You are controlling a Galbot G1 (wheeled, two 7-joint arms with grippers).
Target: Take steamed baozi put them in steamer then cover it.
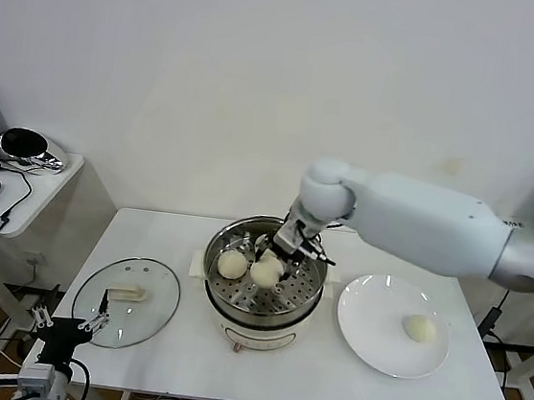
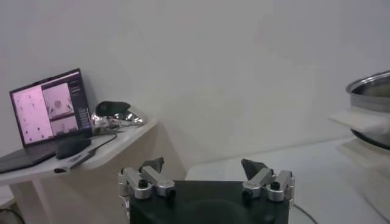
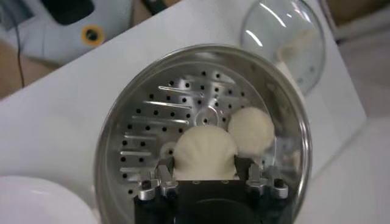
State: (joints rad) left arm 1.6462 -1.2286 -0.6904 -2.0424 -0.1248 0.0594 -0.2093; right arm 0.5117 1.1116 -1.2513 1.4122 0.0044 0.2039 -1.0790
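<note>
My left gripper (image 1: 68, 324) hangs parked at the near-left corner of the bench (image 1: 324, 380), fingers (image 2: 151, 165) spread wide and empty, clear of the work. Just beyond it the cover (image 1: 127, 301) lies flat on the bench, handle up, beside the steamer (image 1: 262, 282), so it is ready for the last step. One baozi (image 1: 418, 327) waits on the white plate (image 1: 380, 353) to the right, not yet fetched. In the pot, I see two buns: one toward the left (image 1: 232, 265), one (image 1: 265, 272) at my right gripper (image 1: 286, 248). In the right wrist view its fingers (image 3: 166, 176) flank that bun (image 3: 205, 152) closely; I judge I'm setting it down, and they still grip it. I count three buns.
</note>
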